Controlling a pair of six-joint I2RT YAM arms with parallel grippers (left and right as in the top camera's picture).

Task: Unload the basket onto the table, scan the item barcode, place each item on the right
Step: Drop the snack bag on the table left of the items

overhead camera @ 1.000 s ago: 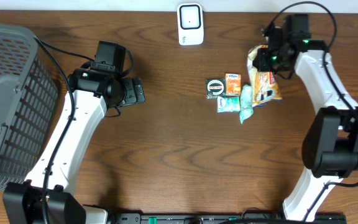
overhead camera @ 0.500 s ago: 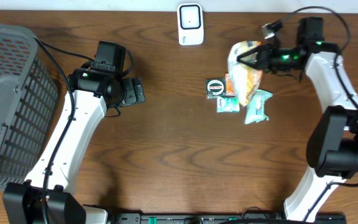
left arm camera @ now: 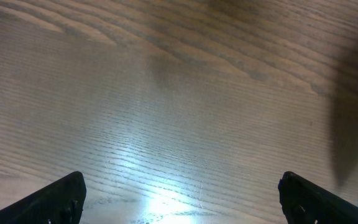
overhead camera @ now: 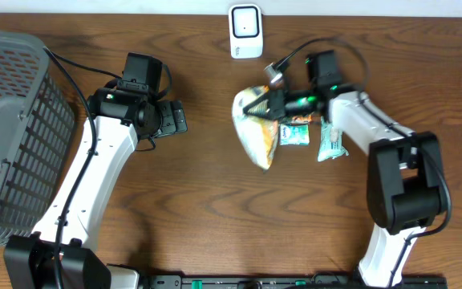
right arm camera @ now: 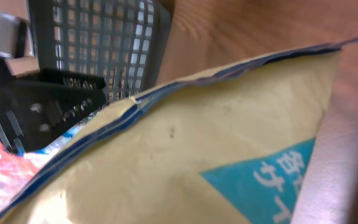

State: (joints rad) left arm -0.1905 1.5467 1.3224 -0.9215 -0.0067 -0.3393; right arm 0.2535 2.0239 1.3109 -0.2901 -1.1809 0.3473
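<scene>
One snack bag (right arm camera: 185, 155) fills about half of the right wrist view. It is too close for its full face to show. The film is cream-yellow with a dark blue seam along the upper edge. A turquoise patch carries white Japanese characters, cut off by the lower frame edge, so no brand can be read. The fingers gripping it are hidden from this camera. Past the bag, at the left, stands my dark, blurred left gripper, and behind it is the grey lattice wall of the basket (right arm camera: 98, 37).

From overhead, the right gripper (overhead camera: 271, 102) is clenched on the bag's top edge. It holds the bag out over the middle of the table (overhead camera: 215, 209). The bag's orange and yellow print is too small to read.

Just right of the bag lie a green packet (overhead camera: 295, 133) and a pale teal packet (overhead camera: 331, 140) partly covered by the right arm, both with illegible lettering.

The left gripper (overhead camera: 173, 119) sits well to the left. Its fingers (left arm camera: 64, 196) are spread wide over bare wood, with only their tips showing in the frame corners.

Farthest off, a white scanner (overhead camera: 246, 30) stands at the far table edge, apart from the bag.
</scene>
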